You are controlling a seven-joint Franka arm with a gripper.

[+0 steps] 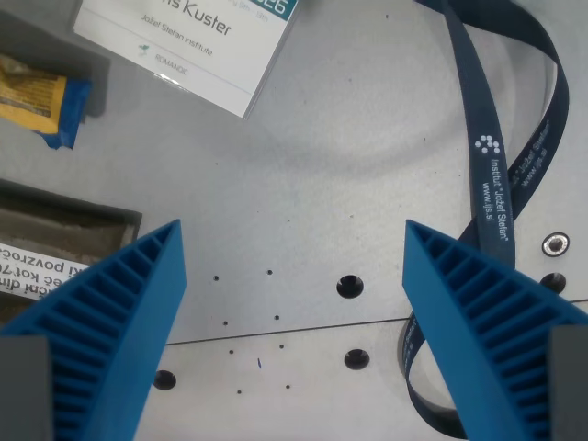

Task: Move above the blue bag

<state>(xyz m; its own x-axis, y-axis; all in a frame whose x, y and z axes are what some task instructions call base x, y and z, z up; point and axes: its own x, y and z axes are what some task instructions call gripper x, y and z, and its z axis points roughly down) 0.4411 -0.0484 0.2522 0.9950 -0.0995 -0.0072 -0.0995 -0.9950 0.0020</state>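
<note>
Looking straight down from the wrist, the gripper [294,303] hangs over a bare patch of the grey surface [367,138]. Its 2 blue ribbed fingers [110,312] stand well apart at the lower corners of the frame, jaws wide and holding nothing, which suits a pure positioning move with no grasp called for.

The blue bag [41,103] sits at the wrist view's upper left edge: a small packet, yellow-orange printed face with blue edging, partly cut off by the frame. It lies on the flat grey surface, with a dark shadow beside it. It is well apart from the point between the fingers, so the target is not yet under the tool. My read: the arm needs to travel toward the wrist view's upper left to centre it.

Other items:
- White name badge [188,41], top centre, tilted, lying flat.
- Dark blue lanyard [501,184], looping down the wrist view's right, passing behind the right finger.
- Grey tray [64,225] at left holding a printed paper strip [41,266].

The lanyard lies away from the likely path.
</note>
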